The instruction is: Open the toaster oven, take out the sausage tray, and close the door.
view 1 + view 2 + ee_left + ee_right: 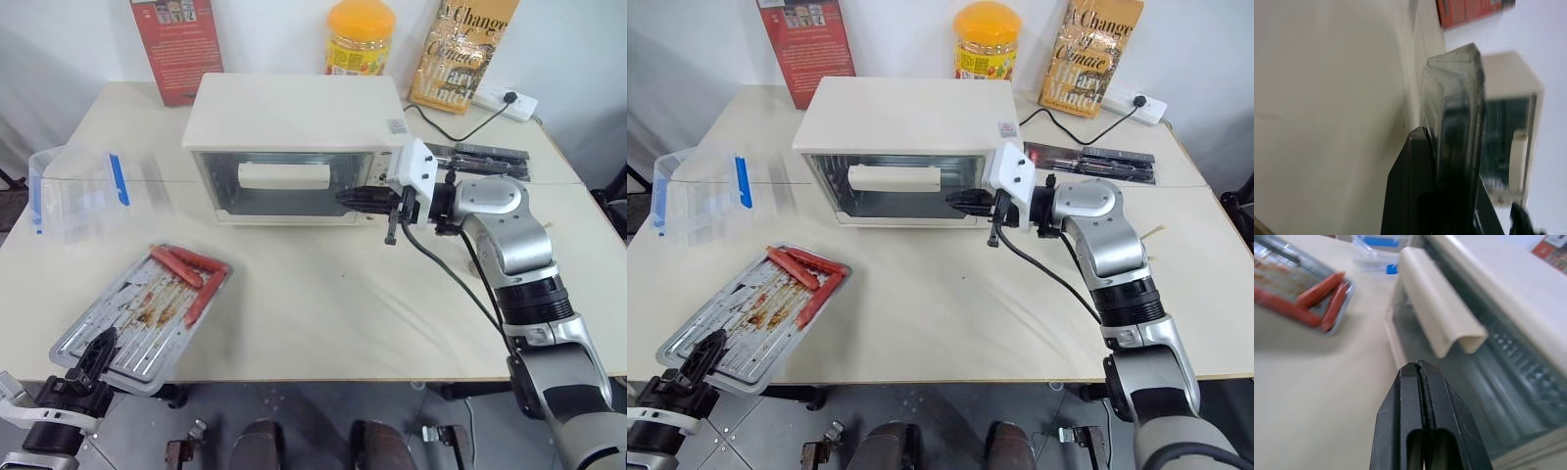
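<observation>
While the sausage tray point(137, 318) overhangs the near table point(343, 313) edge, clamped by the left gripper point(96, 351), right gripper point(355, 199) pressed together before the shut door point(284, 181), plastic box point(73, 191) far left.

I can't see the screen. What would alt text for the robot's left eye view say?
A cream toaster oven sits on a pale table with its glass door closed, the robot's shut right hand level at the door's right end. The sausage tray is held up off the table near the front left corner, gripped at its near edge by the left hand.
</observation>
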Tool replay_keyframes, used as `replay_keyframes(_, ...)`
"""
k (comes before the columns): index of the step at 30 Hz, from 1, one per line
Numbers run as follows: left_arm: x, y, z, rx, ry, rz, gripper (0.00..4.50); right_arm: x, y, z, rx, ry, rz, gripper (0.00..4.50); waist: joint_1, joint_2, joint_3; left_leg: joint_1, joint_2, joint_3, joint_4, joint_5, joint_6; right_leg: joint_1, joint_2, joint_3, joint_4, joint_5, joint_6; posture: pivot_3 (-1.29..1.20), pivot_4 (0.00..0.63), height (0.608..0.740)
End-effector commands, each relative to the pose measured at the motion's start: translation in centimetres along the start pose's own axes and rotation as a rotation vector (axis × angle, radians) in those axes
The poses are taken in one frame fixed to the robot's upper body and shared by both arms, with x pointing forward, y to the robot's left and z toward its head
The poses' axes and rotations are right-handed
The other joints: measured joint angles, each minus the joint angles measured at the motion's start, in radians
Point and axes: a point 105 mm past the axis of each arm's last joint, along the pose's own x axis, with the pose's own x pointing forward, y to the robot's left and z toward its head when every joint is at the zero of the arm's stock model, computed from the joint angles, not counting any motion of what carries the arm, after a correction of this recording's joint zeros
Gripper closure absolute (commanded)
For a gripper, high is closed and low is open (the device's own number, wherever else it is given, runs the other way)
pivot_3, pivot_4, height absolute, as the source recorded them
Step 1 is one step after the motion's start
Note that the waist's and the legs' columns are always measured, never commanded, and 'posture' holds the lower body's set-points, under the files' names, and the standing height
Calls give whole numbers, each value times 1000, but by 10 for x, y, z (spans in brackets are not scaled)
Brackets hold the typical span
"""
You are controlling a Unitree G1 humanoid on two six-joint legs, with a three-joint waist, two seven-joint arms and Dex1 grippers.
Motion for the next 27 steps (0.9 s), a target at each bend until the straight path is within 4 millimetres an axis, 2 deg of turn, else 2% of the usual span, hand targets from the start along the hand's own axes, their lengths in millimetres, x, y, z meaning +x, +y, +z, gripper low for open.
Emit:
replay_keyframes(1, 0, -12, -11, 38, 122, -66, 4500, -8, -4, 23, -10, -61, -7, 4463, 0, 0, 0, 0, 0, 0, 0, 0, 0, 0, 0, 0, 0, 0, 0, 0, 150, 740)
replay_keyframes(3, 3, -14, -15, 62, 207, -74, 4500, -12, 1, 26, 25, -69, 22, 4463, -1, 1, 1, 0, 0, 1, 0, -1, 0, -1, 0, 1, 0, 0, 0, 0, 150, 740)
replay_keyframes(6, 14, -20, -20, 92, 339, -118, 4500, -27, 27, 22, 194, -4, 188, 4463, 4, 2, 1, -1, 1, 1, 0, -1, -1, -3, 1, 2, 3, 0, 0, 0, 150, 740)
replay_keyframes(8, 21, -23, -26, 101, 432, -142, 4500, -41, 47, 23, 203, 10, 298, 4103, 11, 2, 1, -2, 1, 2, -1, -2, -1, -6, 1, 4, 5, 0, 0, 0, 150, 740)
replay_keyframes(10, 34, -26, -32, 102, 524, -175, 4500, -57, 56, 22, 212, -2, 338, 3606, 12, 2, 1, -3, 2, 2, 0, -2, -1, -8, 2, 5, 5, 0, 0, 0, 150, 740)
replay_keyframes(15, 66, -40, -42, 108, 729, -239, 4500, -87, 56, 2, 208, 24, 301, 1942, 12, 2, 1, -5, 2, 9, 0, -2, -1, -14, 3, 11, 8, 0, 0, 0, 150, 740)
replay_keyframes(18, 78, -44, -44, 103, 786, -254, 4500, -97, 55, -6, 221, 36, 283, 889, 1, 2, 1, -4, 3, 13, -1, -2, -1, -15, 3, 13, 8, 0, 0, 0, 150, 740)
replay_keyframes(21, 99, -53, -53, 76, 871, -277, 4500, -121, 56, -31, 284, 92, 227, 29, 0, 2, 1, -3, 4, 14, -2, -2, -1, -16, 4, 13, 9, 0, 1, 0, 150, 740)
replay_keyframes(27, 133, -53, -65, 43, 952, -259, 4500, -150, 61, -51, 376, 111, 157, 29, 7, 1, 2, -2, 4, 16, 0, -2, -1, -16, 4, 15, 10, 1, 1, 0, 150, 740)
